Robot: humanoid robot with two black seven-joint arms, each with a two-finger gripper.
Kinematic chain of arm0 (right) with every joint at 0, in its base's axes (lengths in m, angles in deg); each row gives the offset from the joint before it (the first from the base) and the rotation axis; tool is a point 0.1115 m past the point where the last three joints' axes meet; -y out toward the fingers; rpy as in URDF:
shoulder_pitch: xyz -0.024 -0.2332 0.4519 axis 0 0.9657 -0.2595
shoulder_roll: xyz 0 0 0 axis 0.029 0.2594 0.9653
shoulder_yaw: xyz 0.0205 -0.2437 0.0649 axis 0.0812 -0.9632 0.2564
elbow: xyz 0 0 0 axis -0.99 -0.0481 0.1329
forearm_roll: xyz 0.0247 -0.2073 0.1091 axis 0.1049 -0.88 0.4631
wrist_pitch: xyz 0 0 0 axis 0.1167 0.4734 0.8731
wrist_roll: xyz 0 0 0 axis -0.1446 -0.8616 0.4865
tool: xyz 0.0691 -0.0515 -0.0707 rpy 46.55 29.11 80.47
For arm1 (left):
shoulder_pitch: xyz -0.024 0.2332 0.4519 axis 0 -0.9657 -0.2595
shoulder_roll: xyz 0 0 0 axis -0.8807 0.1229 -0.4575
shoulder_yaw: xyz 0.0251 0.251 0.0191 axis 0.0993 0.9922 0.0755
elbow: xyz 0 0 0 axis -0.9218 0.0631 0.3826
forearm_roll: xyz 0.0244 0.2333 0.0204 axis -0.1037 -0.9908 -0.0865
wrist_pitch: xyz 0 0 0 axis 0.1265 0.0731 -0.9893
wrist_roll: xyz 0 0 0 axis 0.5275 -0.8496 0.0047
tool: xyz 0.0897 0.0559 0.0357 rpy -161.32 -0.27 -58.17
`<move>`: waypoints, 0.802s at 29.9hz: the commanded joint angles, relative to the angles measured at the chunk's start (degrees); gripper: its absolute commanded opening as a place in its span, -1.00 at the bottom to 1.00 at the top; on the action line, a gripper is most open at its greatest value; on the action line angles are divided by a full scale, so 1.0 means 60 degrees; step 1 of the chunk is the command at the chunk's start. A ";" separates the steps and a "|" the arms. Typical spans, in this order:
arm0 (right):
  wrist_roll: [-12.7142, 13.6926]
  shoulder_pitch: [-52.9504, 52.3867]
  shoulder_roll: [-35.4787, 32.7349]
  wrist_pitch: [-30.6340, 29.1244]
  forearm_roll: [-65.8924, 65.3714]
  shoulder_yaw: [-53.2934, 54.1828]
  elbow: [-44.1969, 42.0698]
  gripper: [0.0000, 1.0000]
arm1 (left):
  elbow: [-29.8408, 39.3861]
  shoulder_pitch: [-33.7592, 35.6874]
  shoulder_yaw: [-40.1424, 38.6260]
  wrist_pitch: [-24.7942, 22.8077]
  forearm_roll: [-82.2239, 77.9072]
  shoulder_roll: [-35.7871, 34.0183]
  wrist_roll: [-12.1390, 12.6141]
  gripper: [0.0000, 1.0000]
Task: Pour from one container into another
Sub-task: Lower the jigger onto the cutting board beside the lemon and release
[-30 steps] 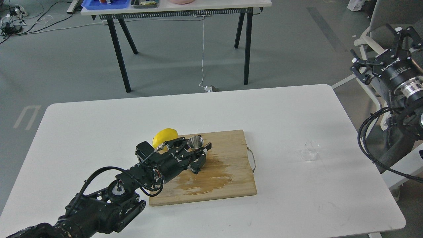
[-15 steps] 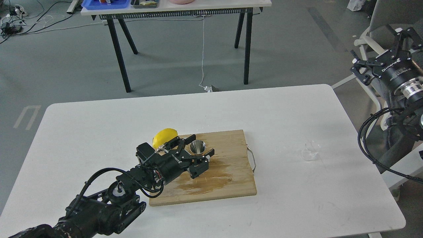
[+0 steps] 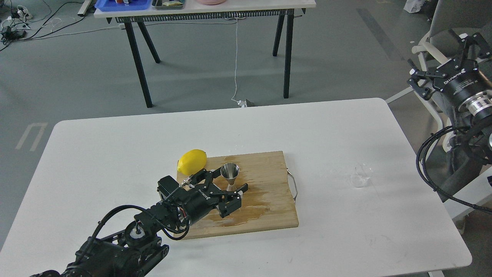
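The steel jigger point(image 3: 230, 175) stands upright on the wooden cutting board point(image 3: 269, 169). My left gripper point(image 3: 233, 181) is open low over the board, one fingertip on each side of the jigger's lower half, and I cannot tell if they touch it. The clear glass cup point(image 3: 361, 175) sits alone on the white table point(image 3: 115, 154), right of the board, hard to make out. My right gripper point(image 3: 438, 52) hangs open and empty high at the right edge, far from the cup.
A lemon point(image 3: 192, 161) lies at the board's back left corner, beside my left wrist. A wet puddle point(image 3: 246, 209) spreads across the board's front half. A wire handle point(image 3: 294, 186) sticks out of the board's right side. Another table stands beyond.
My left gripper opened and slid back toward me and lower. The jigger dropped slightly and now stands free on the board. The right arm barely moved.
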 commanded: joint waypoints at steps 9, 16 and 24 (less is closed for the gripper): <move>0.0000 -0.0001 0.0000 0.0000 -0.0001 -0.0001 0.0016 0.96 | 0.0034 -0.0078 -0.0015 0.0000 0.0015 0.0000 0.0000 0.95; -0.0014 -0.0001 0.0014 0.0000 -0.0001 -0.0015 0.0016 0.96 | 0.0151 -0.0064 -0.0030 0.0000 0.0030 -0.0321 0.0000 0.95; -0.0014 0.0014 0.0029 0.0000 -0.0001 -0.0015 0.0016 0.96 | 0.0151 -0.0181 -0.0030 0.0000 0.0030 -0.0512 0.0000 0.95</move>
